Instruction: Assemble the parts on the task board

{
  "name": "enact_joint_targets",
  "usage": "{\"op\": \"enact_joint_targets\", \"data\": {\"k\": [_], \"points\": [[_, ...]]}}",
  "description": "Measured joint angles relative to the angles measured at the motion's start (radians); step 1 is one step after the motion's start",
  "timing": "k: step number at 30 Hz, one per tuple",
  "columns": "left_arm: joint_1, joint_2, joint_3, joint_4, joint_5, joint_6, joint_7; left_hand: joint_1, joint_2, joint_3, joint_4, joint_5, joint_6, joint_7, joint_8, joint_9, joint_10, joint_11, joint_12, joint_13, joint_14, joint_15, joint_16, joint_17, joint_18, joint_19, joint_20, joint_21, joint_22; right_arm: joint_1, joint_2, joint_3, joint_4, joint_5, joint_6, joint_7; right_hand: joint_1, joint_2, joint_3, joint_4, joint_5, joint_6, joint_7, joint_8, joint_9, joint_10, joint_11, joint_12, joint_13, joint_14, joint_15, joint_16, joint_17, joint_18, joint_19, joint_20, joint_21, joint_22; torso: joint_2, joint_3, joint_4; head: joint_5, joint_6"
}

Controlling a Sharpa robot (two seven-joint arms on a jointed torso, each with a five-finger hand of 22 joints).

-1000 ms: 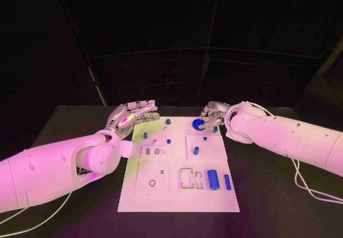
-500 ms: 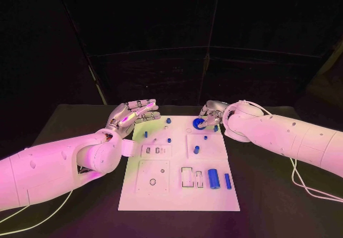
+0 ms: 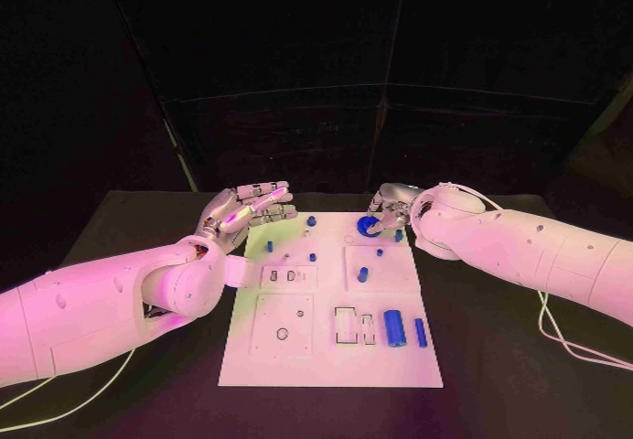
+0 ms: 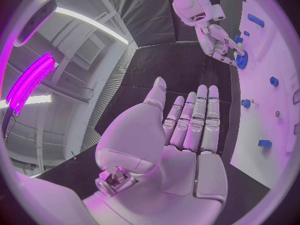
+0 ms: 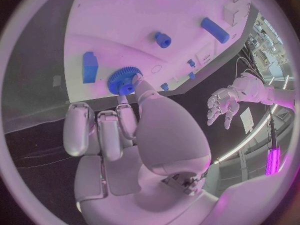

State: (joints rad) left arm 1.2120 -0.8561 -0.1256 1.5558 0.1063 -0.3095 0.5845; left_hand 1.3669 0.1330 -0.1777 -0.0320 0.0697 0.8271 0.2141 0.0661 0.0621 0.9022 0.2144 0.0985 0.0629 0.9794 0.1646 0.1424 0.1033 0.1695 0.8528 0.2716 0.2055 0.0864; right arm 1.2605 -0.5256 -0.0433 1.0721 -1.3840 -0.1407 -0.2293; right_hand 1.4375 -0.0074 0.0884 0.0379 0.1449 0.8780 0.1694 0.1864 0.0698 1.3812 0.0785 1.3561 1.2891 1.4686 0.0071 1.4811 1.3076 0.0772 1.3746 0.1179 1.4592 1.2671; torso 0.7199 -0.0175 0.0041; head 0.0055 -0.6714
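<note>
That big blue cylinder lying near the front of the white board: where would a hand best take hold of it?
Probably around its middle, coming down from above. The blue cylinder lies flat on the task board, its long sides bare, so fingers could close across its width. A thinner blue bar lies close beside it, leaving little room on that side.

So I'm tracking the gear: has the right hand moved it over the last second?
No. The right hand has kept the blue gear in the same spot near the white board's far edge.
</note>
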Motion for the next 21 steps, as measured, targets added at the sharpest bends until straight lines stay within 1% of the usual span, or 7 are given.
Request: {"op": "enact_joint_targets", "data": {"k": [1,5,6,8,11,14,21], "points": [[0.0,0.0,0.0,0.0,0.0,0.0,0.0,0.0,0.0,0.0,0.0,0.0,0.0,0.0,0.0,0.0,0.0,0.0,0.0,0.0,0.0,0.0,0.0,0.0,0.0,0.0,0.0,0.0,0.0,0.0,-0.001,0.0,0.001,-0.004,0.0,0.0,0.004,0.004,0.006,-0.006,0.0,0.011,-0.002,0.007,0.001,0.0,0.0,0.0,0.004,0.0,0.0,0.0,0.0,0.0,0.0,0.0,0.0,0.002,0.0,0.0,0.0,0.0,0.0],[0.0,0.0,0.0,0.0,0.0,0.001,-0.001,0.0,0.0,0.0,0.0,0.0,0.0,0.0,0.0,0.0,0.0,0.0,0.0,0.0,0.0,0.0,0.0,0.0,0.0,0.0,0.0,0.0,0.0,0.0,-0.005,0.0,0.006,-0.015,0.0,0.0,0.004,0.004,0.023,-0.009,-0.002,0.035,-0.006,0.009,0.002,0.009,-0.009,0.012,0.016,0.0,0.0,0.0,0.0,0.0,0.008,-0.008,0.008,0.013,0.0,0.0,0.0,0.0,-0.001],[0.0,0.0,0.0,0.0,0.0,0.001,-0.001,0.0,0.0,0.0,0.0,0.0,0.0,0.0,0.0,0.0,0.0,0.0,0.0,0.0,0.0,0.0,0.0,0.0,0.0,0.0,0.0,0.0,0.0,0.0,-0.006,0.0,0.007,-0.017,-0.001,0.0,0.004,0.004,0.027,-0.01,-0.002,0.041,-0.008,0.011,0.002,0.013,-0.006,0.014,0.018,-0.002,-0.002,0.0,0.0,0.0,0.009,-0.009,0.008,0.016,0.0,0.0,0.0,0.0,-0.001],[0.0,0.0,0.0,0.0,0.0,0.001,-0.002,0.0,0.0,0.0,0.0,0.0,0.0,0.0,0.0,0.0,0.0,0.0,0.0,0.0,0.0,0.0,0.0,0.0,0.0,0.0,0.0,0.0,0.0,0.0,-0.007,0.0,0.011,-0.021,-0.003,0.0,0.004,0.004,0.032,-0.009,0.005,0.049,-0.011,0.016,0.001,0.018,-0.011,0.017,0.019,-0.004,-0.004,0.0,0.0,0.0,0.009,-0.009,0.008,0.021,0.0,0.0001,0.0,0.0,-0.001],[0.0,-0.001,0.0,0.0,0.0,0.002,-0.002,0.0,0.0,0.0,0.0,0.0,0.0,0.0,0.0,0.0,0.0,0.0,0.0,0.0,0.0,0.0,0.0,0.0,0.0,0.0,0.0,0.0,0.0,-0.001,-0.009,0.0,0.017,-0.022,-0.011,0.002,0.003,0.004,0.041,-0.01,0.012,0.054,-0.009,0.02,0.002,0.027,-0.012,0.026,0.019,-0.004,-0.004,0.0,0.0,0.0,0.016,-0.009,0.012,0.028,0.0,0.0004,-0.0001,0.0,-0.002],[0.0,-0.001,0.0,0.0,0.0,0.002,-0.003,0.0,0.0,0.0,0.0,0.0,0.0,0.0,0.0,0.0,0.0,0.0,0.0,0.0,0.0,0.0,0.0,0.0,0.0,0.0,0.0,0.0,0.0,-0.004,-0.011,-0.002,0.028,-0.023,-0.028,0.006,-0.004,0.0,0.053,-0.015,0.027,0.057,-0.007,0.021,0.001,0.03,-0.016,0.026,0.019,-0.004,-0.011,0.0,0.0,0.0,0.02,-0.013,0.012,0.03,0.0,0.0006,-0.0003,0.0,-0.003],[0.0,-0.004,0.0,0.0,0.0,0.003,-0.003,0.0,0.0,0.0,0.0,0.0,0.0,0.0,0.0,0.0,0.0,0.0,0.0,0.0,0.0,0.0,0.0,0.0,0.0,0.0,0.0,0.0,0.0,-0.007,-0.026,-0.003,0.081,-0.028,-0.085,0.018,-0.009,0.003,0.056,-0.018,0.027,0.061,-0.009,0.022,0.001,0.03,-0.016,0.033,0.019,-0.004,-0.011,0.004,0.0,0.0,0.023,-0.016,0.017,0.039,0.0,0.0,-0.0009,0.001,0.0]]}}
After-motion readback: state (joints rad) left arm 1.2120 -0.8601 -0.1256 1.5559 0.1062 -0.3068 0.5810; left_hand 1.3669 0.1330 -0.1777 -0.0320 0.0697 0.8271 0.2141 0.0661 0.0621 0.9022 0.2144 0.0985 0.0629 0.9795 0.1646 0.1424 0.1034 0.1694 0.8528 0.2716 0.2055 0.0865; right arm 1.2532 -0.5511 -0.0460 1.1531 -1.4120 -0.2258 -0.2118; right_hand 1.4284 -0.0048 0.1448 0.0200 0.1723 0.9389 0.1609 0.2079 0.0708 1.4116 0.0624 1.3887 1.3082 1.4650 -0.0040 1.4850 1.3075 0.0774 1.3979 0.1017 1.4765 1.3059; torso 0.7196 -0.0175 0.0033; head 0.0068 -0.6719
